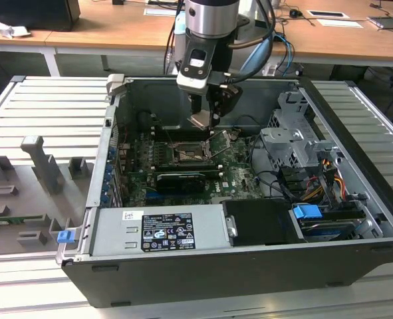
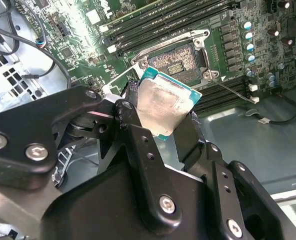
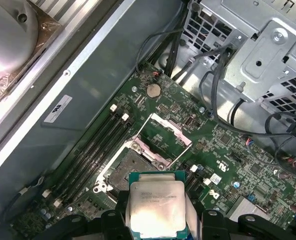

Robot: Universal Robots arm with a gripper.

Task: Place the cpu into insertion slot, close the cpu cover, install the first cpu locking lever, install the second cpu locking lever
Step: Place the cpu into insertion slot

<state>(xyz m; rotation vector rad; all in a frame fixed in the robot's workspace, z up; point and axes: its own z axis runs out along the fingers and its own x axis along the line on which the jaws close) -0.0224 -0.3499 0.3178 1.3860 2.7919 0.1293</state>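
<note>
One black two-fingered gripper is clamped on the small flat square cpu with the pale silver-grey metal top, a finger on each of two opposite edges, holding it in the air inside the open dark computer case. Below it and clear of it, the small square dark insertion slot lies bare near the middle of the green motherboard, just beside long black memory slots. The square silver metal-framed cpu cover is swung open, hinged at one edge of the slot.
</note>
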